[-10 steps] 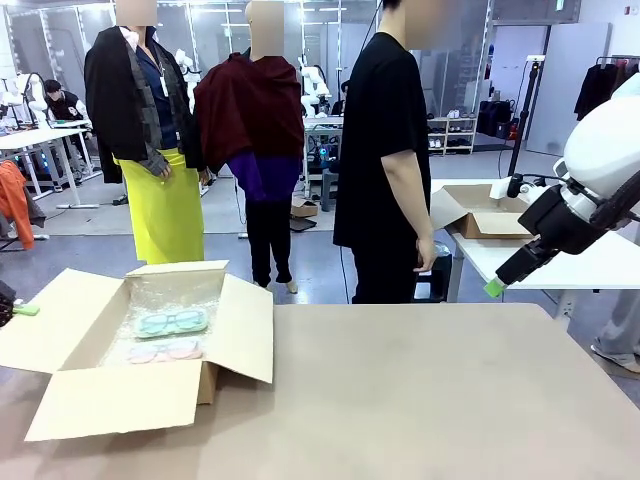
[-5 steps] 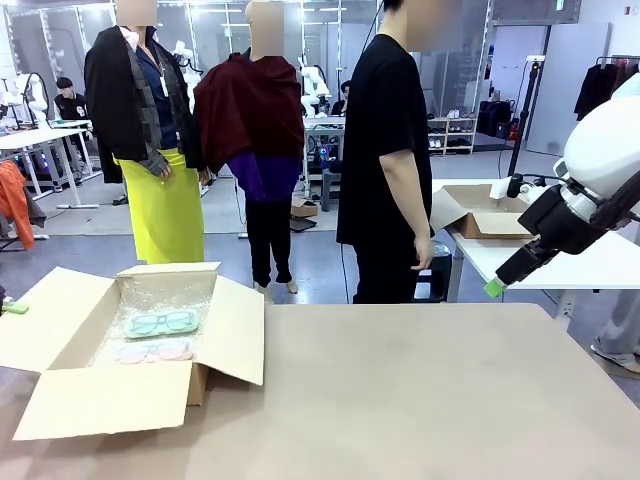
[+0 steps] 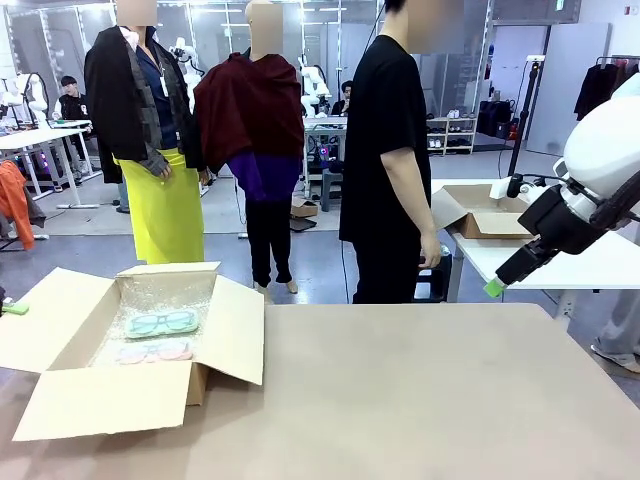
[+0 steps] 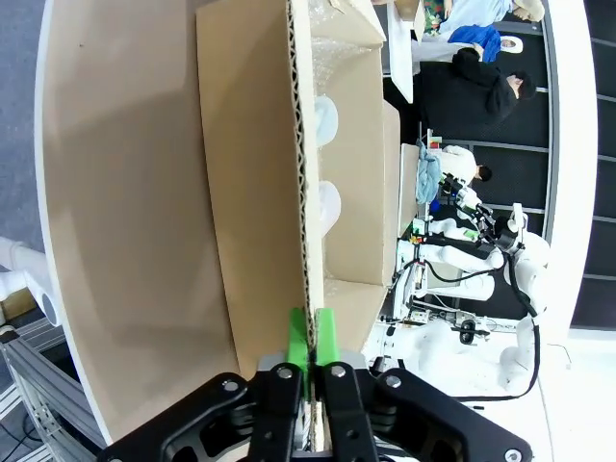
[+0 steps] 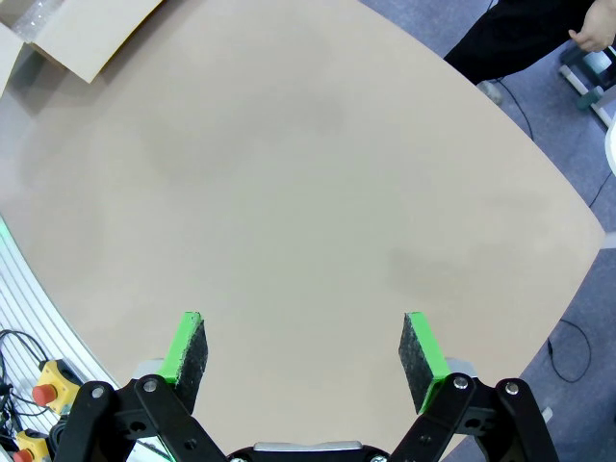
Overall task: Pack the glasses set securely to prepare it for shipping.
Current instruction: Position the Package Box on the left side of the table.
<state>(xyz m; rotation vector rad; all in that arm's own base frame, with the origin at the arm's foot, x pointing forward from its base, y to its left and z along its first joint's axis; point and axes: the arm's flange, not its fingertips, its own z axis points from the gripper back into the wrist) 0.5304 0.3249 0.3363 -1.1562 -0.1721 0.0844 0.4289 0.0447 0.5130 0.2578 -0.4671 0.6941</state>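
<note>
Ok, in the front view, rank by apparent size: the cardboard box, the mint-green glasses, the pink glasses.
1. Cardboard box, by far the largest.
2. Mint-green glasses and pink glasses: they look alike in size, so no ranking between them.

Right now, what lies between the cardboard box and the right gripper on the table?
Only bare tabletop. In the front view, nothing rests between the box and the right gripper, which hangs open above the table's far right edge.
</note>
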